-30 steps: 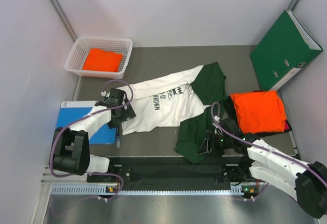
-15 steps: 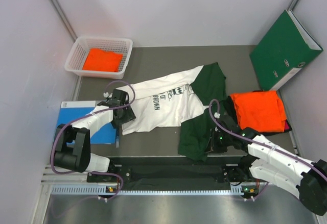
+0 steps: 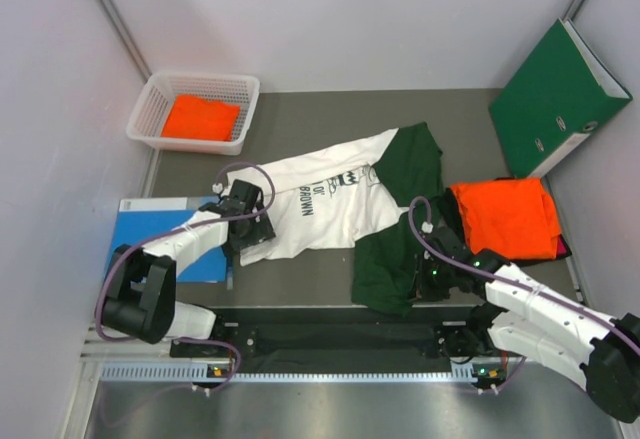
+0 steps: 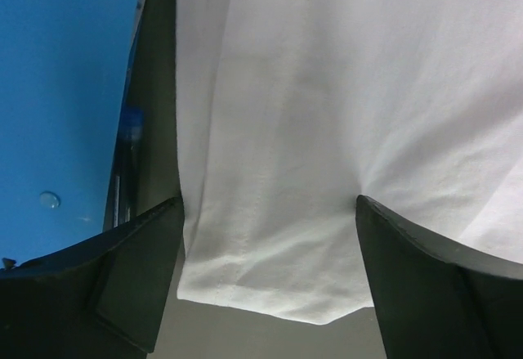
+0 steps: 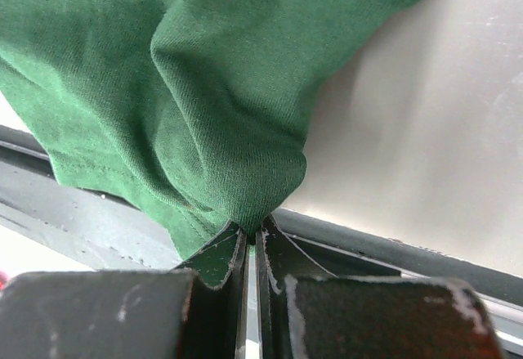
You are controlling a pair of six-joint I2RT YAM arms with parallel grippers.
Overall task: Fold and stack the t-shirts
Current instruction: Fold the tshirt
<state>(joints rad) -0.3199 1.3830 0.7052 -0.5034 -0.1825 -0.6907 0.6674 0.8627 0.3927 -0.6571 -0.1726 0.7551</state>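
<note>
The white t-shirt (image 3: pixel 320 199) with dark green sleeves and a dark chest print lies spread mid-table. My left gripper (image 3: pixel 250 229) hovers open over its near-left hem corner. In the left wrist view the white hem (image 4: pixel 270 212) lies flat between the wide-apart fingers (image 4: pixel 139 269) of this gripper (image 4: pixel 270 236). My right gripper (image 3: pixel 420 281) is shut on the near green sleeve (image 3: pixel 385 264). The right wrist view shows the green cloth (image 5: pixel 204 89) bunched and pinched in the shut gripper (image 5: pixel 252 240). A folded orange t-shirt (image 3: pixel 508 217) rests at the right on dark cloth (image 3: pixel 447 221). Another orange t-shirt (image 3: pixel 200 117) lies in the basket.
A white mesh basket (image 3: pixel 200 79) stands at the back left. The blue book (image 3: pixel 150 239) lies flat left of the left gripper, its edge close to the white hem. The green binder (image 3: pixel 555 99) leans at the back right. Grey walls close in both sides.
The right gripper shut on the green sleeve and drew it slightly right. The left gripper slid right and nearer along the white hem, still open.
</note>
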